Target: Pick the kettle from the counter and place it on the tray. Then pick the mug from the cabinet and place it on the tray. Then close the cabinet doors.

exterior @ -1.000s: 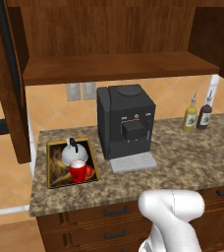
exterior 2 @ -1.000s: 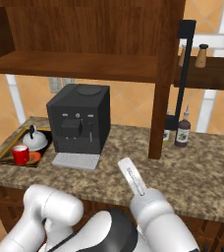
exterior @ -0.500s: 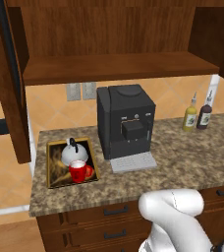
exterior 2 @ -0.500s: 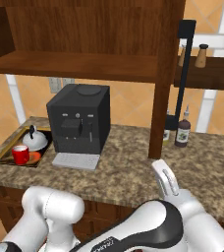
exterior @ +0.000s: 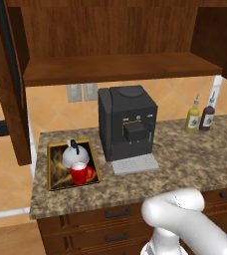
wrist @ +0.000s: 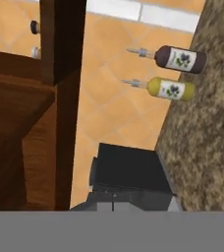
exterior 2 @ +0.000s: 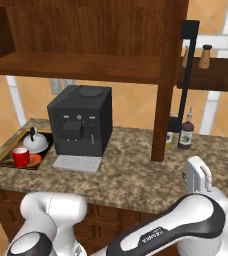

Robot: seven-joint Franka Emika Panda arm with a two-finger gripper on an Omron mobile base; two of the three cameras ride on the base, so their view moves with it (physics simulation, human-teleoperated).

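1. The kettle [exterior: 75,155] and the mug [exterior: 79,174] sit on the tray [exterior: 52,166], left of the coffee machine [exterior: 128,122].
2. The cabinet doors [exterior: 10,79] stand open above the coffee machine.
3. I cannot tell how far the gripper's fingers are spread.

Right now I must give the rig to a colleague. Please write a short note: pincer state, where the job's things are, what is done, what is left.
Pincer: its open or shut state cannot be told.
Kettle and mug both stand on the tray, at the left end of the counter, beside the coffee machine.
Done: both items placed.
Left: close the cabinet doors; the left door and the right door stand open.
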